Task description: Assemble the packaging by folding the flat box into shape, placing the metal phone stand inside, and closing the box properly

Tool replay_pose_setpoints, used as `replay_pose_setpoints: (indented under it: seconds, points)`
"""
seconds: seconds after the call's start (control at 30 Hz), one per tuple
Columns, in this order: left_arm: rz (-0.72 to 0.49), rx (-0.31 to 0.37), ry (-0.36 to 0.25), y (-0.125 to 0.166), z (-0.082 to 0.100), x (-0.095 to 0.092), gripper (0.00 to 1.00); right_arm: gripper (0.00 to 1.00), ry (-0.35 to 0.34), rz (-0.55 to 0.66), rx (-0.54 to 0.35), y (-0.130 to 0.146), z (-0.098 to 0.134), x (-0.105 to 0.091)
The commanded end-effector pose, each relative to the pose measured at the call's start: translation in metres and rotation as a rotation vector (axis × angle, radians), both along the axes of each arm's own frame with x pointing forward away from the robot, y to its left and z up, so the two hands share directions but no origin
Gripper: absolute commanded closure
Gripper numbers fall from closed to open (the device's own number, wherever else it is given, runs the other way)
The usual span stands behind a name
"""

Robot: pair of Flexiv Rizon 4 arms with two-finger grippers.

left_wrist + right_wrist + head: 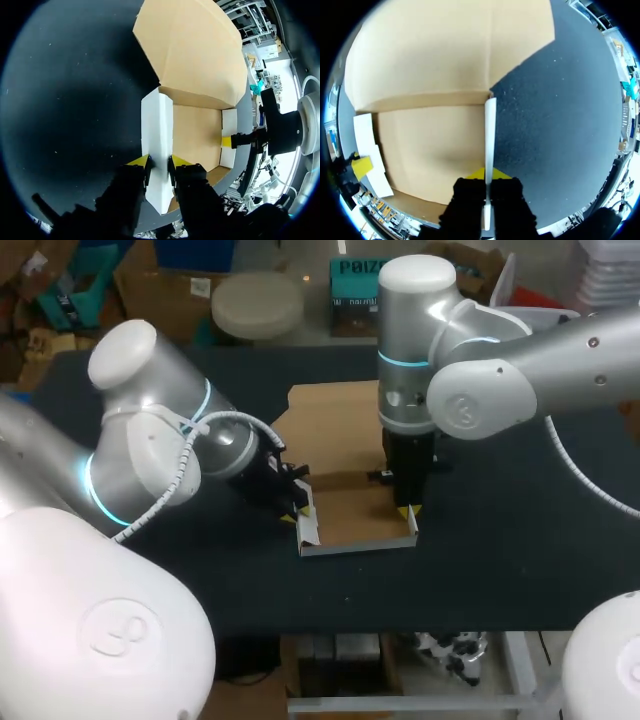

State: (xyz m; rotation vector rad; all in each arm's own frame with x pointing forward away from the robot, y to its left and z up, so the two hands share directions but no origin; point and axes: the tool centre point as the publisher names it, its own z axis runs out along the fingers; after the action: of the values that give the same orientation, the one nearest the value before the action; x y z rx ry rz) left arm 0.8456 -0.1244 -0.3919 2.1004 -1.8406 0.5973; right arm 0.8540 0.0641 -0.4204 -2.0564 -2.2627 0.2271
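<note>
Near the middle of the table (pixel 500 540), a little toward its front edge, you have the box (pixel 345 455) only partly formed. Your left gripper (pixel 297 502) is part open around the left side wall (pixel 157 145), one yellow tip on each face. Your right gripper (pixel 408 510) pinches the right side wall (pixel 490 140), its fingers nearly together on the thin card. The right wall stands upright; the left is only half folded, its white flap showing upward.

Judging from this, you are in the folding stage. The right side wall is raised, the left only partly, and a low white strip shows along the front; whether it is locked in, you cannot tell. The lid panel (pixel 192 47) lies flat and open on the table. No phone stand shows in any view, so loading it and closing the lid are both left to do.

The box's long axis runs from the table's front edge toward its far edge. The tray sits at the front end with its opening upward, and the lid panel points to the far edge.
</note>
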Motion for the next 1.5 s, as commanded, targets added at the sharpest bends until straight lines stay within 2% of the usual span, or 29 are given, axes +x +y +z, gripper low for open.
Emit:
replay_pose_setpoints:
  seconds: [0.03,0.2,0.63,0.87,1.33,1.43,1.5]
  points:
    - [0.034,0.470,0.072,-0.004,-0.004,-0.002,0.80,1.00,0.002,0.000,-0.003,0.001,-0.004,-0.001]
    - [0.051,0.541,0.081,-0.005,-0.007,-0.002,0.80,1.00,0.002,0.000,-0.003,0.001,-0.004,-0.001]
    - [0.071,0.647,0.112,-0.004,-0.018,-0.003,0.80,1.00,0.002,0.000,-0.003,0.001,-0.004,-0.001]
    - [0.072,0.674,0.117,-0.004,-0.019,-0.003,0.84,1.00,0.002,0.000,-0.003,0.001,-0.004,-0.001]
    - [0.075,0.726,0.120,-0.004,-0.017,-0.004,0.84,1.00,0.002,0.000,-0.003,0.001,-0.004,-0.001]
    - [0.075,0.739,0.120,-0.004,-0.018,-0.004,0.96,1.00,0.002,0.000,-0.003,0.001,-0.004,-0.001]
    - [0.075,0.742,0.120,-0.004,-0.019,-0.004,0.98,1.00,0.002,0.000,-0.003,0.001,-0.004,-0.001]
